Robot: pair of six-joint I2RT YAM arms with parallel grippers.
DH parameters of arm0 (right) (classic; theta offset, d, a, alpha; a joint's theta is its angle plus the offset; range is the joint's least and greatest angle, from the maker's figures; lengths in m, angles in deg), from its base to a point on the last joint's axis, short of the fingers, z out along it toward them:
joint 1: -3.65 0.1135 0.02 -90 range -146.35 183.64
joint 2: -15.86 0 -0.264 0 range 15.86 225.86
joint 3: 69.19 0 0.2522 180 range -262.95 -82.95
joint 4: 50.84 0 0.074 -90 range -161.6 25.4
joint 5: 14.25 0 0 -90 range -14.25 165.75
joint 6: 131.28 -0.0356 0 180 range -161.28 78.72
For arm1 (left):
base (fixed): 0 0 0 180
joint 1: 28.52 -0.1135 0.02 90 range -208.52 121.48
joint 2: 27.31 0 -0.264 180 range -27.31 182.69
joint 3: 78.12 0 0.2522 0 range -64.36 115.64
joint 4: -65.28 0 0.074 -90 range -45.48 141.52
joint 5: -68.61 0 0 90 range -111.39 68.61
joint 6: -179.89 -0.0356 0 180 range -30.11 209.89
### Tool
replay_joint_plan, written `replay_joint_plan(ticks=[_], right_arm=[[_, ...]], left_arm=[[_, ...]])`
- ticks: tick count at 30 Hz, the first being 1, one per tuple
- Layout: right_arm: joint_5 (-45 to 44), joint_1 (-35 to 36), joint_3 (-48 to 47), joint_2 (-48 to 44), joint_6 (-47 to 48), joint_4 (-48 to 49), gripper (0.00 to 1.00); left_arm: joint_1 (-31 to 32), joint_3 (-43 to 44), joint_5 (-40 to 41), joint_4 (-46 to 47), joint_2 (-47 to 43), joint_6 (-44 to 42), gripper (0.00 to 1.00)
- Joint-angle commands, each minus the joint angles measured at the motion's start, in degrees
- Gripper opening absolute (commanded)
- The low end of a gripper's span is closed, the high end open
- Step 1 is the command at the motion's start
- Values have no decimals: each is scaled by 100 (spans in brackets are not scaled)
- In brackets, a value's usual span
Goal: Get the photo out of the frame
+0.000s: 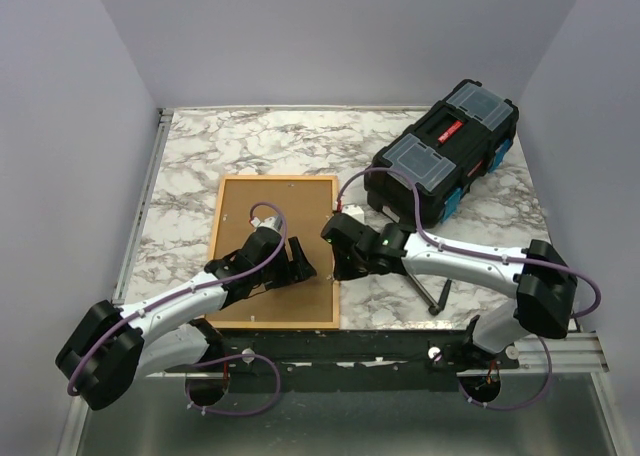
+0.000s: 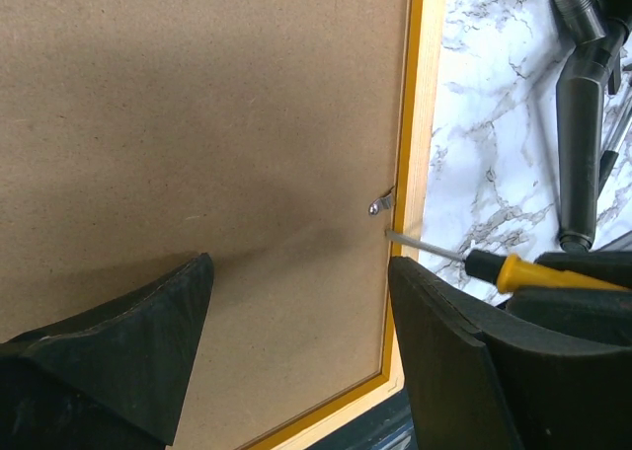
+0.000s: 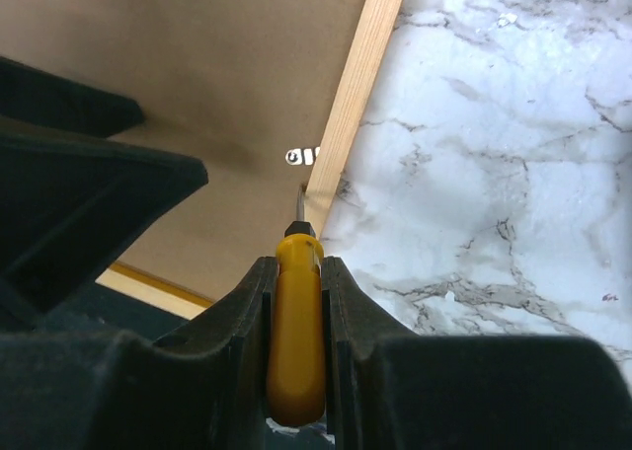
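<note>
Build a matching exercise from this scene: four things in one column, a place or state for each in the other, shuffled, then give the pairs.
1. thin orange rectangular picture frame
2. yellow-handled screwdriver
3. black plastic toolbox
4. left gripper

A. clamped in the right gripper
B. open, over the brown backing board
C. lying back side up
D. far right of the marble table

Pairs: 1-C, 2-A, 3-D, 4-B
</note>
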Motion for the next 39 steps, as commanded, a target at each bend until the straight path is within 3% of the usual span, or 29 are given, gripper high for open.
replay_joint_plan(ticks=[1,15,22,34,39], right_arm=[[45,160,108,-187,-361,-62,1],[-1192,195,-115,191,-629,-368,1],[-1371,200,-193,402,-516,-215,1],[-910,199,42,221,-267,545,1],[-1295,186,-164,25,-146,246,1]], left_arm=[[-27,-161,10,-150,94,-40,73],[-31,-185,6,-161,64,-25,73],[-32,-168,-3,-167,93,-23,73],[-29,-176,-24,-198,28,-32,73],[-27,-172,-89,-148,-134,-148,77]])
